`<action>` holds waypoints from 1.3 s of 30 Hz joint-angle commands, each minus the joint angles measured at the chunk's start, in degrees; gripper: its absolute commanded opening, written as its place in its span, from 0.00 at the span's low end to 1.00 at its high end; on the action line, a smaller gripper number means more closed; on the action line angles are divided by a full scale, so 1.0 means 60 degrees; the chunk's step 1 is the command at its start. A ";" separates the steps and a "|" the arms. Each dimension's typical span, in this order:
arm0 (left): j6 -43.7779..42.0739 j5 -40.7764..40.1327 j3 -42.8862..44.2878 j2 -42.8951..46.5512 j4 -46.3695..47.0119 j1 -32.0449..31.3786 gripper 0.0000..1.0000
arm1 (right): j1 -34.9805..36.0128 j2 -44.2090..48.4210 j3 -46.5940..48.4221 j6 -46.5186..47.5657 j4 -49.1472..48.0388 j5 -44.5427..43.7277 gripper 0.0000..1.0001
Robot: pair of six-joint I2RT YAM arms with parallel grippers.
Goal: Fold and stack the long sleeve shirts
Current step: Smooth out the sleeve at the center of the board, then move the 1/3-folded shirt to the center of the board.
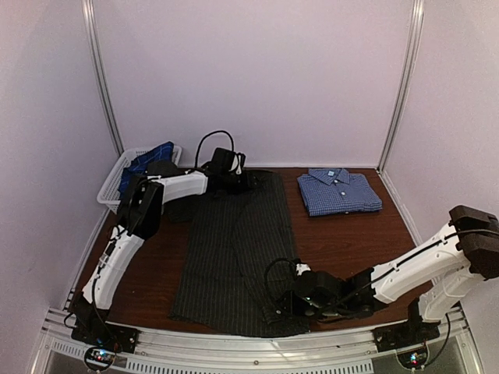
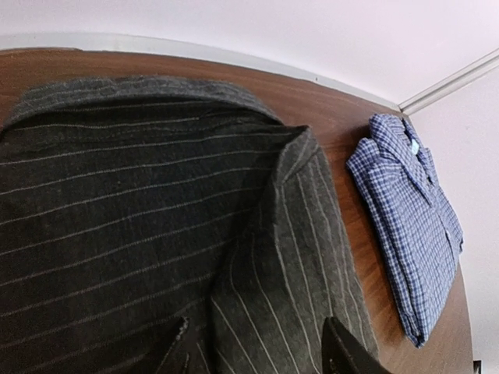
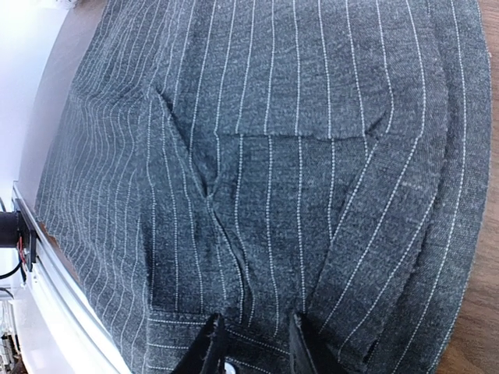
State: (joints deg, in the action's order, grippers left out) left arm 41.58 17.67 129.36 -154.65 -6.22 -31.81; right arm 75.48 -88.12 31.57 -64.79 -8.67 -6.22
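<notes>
The charcoal pinstripe shirt (image 1: pixel 234 249) lies lengthwise down the middle of the table, only its right side folded in. My left gripper (image 1: pixel 245 181) is open at its far collar end, with the fingers set wide on the cloth (image 2: pixel 156 218) in the left wrist view (image 2: pixel 257 351). My right gripper (image 1: pixel 282 302) is at the near hem's right part. In the right wrist view (image 3: pixel 256 343) its fingers are close together, with a ridge of pinstripe cloth (image 3: pixel 296 156) between them. The blue-and-white check shirt (image 1: pixel 339 191) lies folded at the far right, and it also shows in the left wrist view (image 2: pixel 409 226). The navy plaid shirt (image 1: pixel 148 162) sits in the basket.
A white mesh basket (image 1: pixel 109 191) stands at the far left, by the left arm. Bare brown table (image 1: pixel 351 241) shows between the pinstripe shirt and the right wall. A metal rail (image 1: pixel 234 351) runs along the near edge.
</notes>
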 commanded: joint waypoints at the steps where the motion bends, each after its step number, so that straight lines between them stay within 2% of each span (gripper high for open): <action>1: -0.0862 0.0165 -0.1759 0.2901 0.0037 0.0073 0.59 | -0.0048 0.0442 -0.0217 0.0158 0.0420 -0.0118 0.31; 5: -0.1091 0.0137 -0.4656 0.5157 0.0378 0.0073 0.60 | -0.0092 0.0826 0.0328 0.0522 0.1109 -0.0522 0.35; 11: -0.0848 0.0187 -0.8682 0.7955 0.0900 0.0073 0.60 | -0.0413 0.1490 0.0348 0.0686 0.1077 -0.0742 0.38; 19: -0.0538 0.0353 -1.2514 0.9667 0.1798 -0.0006 0.58 | -0.0504 0.0721 -0.0312 0.0829 -0.0407 0.0384 0.38; 26: -0.0301 0.0091 -1.4466 1.0005 0.2308 -0.0449 0.57 | -0.0371 -0.0411 -0.1324 -0.0137 -0.1739 0.0668 0.34; 33: 0.0956 -0.0519 -1.6425 1.0783 0.3091 -0.1917 0.56 | 0.0486 -0.0121 -0.1661 -0.1313 -0.0502 0.0095 0.33; 39: 0.2031 -0.1435 -1.6883 1.1394 0.3074 -0.3031 0.56 | 0.1041 0.1376 -0.2549 -0.2324 0.0438 -0.0129 0.34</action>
State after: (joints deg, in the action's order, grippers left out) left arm 47.70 14.11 29.98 -88.20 12.93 -47.07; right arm 80.16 -83.64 22.09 -72.97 -19.07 -6.90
